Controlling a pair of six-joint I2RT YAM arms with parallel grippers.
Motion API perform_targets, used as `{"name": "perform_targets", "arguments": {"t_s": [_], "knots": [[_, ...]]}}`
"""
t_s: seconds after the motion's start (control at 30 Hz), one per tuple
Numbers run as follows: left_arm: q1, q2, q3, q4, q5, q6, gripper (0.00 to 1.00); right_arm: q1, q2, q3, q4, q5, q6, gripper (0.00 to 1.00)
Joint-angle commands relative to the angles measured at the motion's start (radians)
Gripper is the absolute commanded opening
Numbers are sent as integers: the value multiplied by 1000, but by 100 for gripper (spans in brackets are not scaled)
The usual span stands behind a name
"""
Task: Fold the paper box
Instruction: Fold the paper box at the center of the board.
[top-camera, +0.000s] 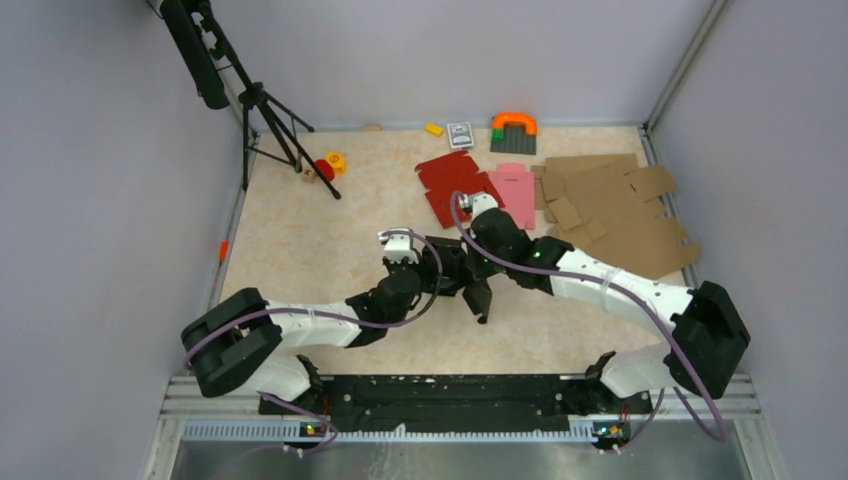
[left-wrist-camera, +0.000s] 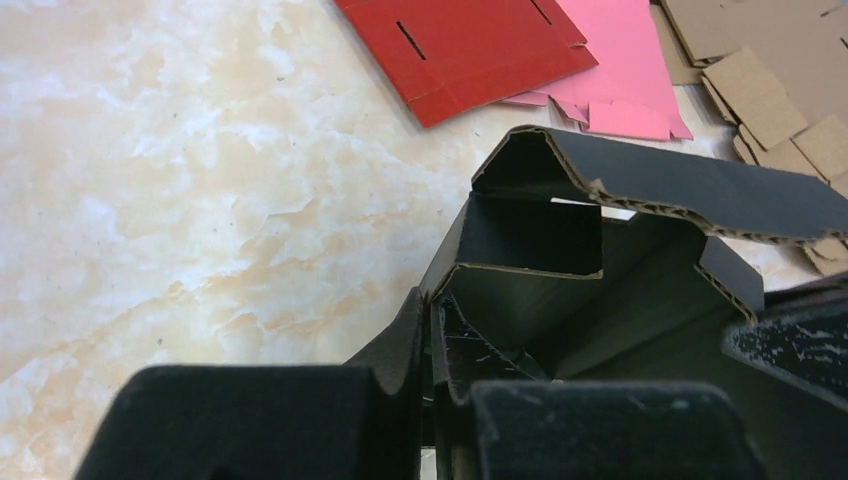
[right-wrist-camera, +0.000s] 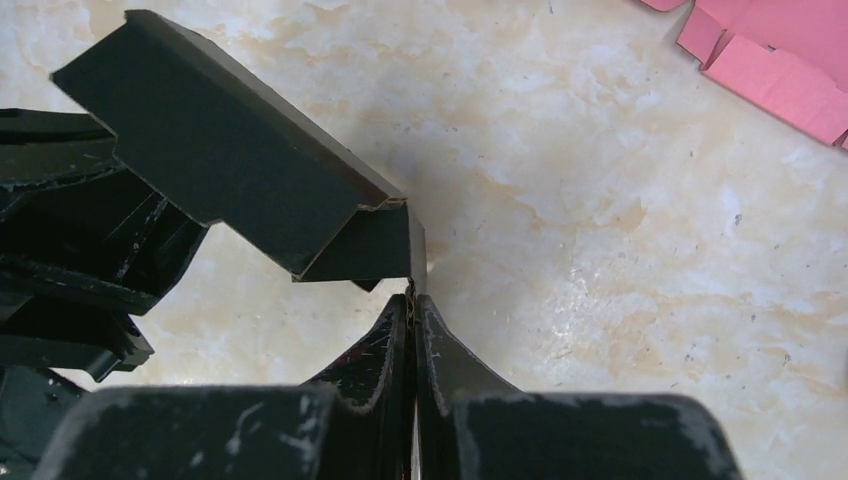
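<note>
The paper box (top-camera: 478, 290) is at the centre of the top view, over the table (top-camera: 300, 240), between both arms. It is partly folded, with panels standing up. The left gripper (left-wrist-camera: 428, 335) is closed, clamped on one edge of the box. The right gripper (right-wrist-camera: 412, 315) is closed, clamped on a flap edge. A red blank (top-camera: 450, 185) and a pink blank (top-camera: 515, 190) lie at upper centre, apart from the box.

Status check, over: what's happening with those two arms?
Left jaws, right jaws shut on black box. Box partly folded. Red blank, pink blank farther back.
</note>
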Motion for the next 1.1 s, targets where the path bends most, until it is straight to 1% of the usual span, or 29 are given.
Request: {"name": "perform_targets", "arguments": {"t_s": [0.0,0.17,0.3,0.43,0.53,0.57,0.63,0.77,0.83,0.87,0.93,0.97,1.07], "knots": [[-10,5,31,-68,-33,-159,0,47,-13,-21,104,71,48,0],[-10,-1,25,-110,-26,-231,0,48,-50,-95,198,123,119,0],[-10,-5,25,-121,-15,-241,1,48,-18,-63,182,181,204,0],[-10,-22,25,-145,-16,-244,2,61,4,-37,188,182,218,0],[-9,-40,20,-167,-10,-263,5,79,9,-43,206,186,186,0],[-9,-50,20,-181,-10,-269,8,81,10,-45,208,186,171,0],[-9,-86,30,-251,-2,-262,19,83,13,-47,207,175,133,0],[-8,-184,22,-362,56,-210,51,82,10,-54,205,145,77,0],[-6,-254,-8,-398,89,-200,64,82,11,-56,203,139,59,0],[-5,-296,-27,-407,111,-192,67,82,12,-56,203,136,50,0],[1,-388,-59,-433,153,-182,70,82,13,-57,200,138,37,0],[5,-437,-68,-463,166,-184,70,83,13,-56,199,134,30,0],[35,-583,-66,-553,198,-186,77,83,18,-48,195,122,7,0]]}}
